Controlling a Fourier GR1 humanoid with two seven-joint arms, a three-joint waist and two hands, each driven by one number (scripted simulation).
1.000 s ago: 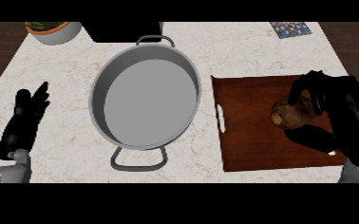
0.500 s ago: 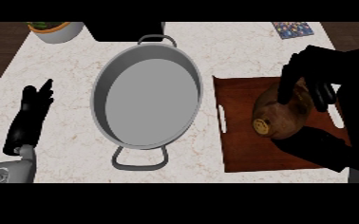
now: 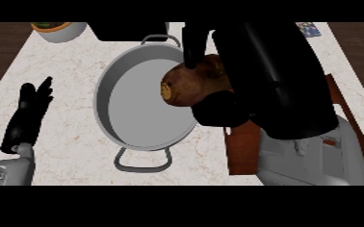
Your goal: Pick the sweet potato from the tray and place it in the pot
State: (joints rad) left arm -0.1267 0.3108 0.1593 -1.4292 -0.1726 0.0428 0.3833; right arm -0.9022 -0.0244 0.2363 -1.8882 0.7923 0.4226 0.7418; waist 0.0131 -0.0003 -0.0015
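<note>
The right robot hand (image 3: pixel 274 77) looms large at the view's right. Its fingers above and thumb below are curled round the sweet potato (image 3: pixel 190 84), and its grey forearm (image 3: pixel 305 158) enters from the lower right. The left robot hand (image 3: pixel 28 115) rests open at the left edge, fingers straight, pointing up.

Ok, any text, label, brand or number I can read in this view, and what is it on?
No text can be read anywhere in the head view.
The small patterned item at the view's top right may be printed, but it is too small to read.
The pot, sweet potato and tray show no markings.
</note>
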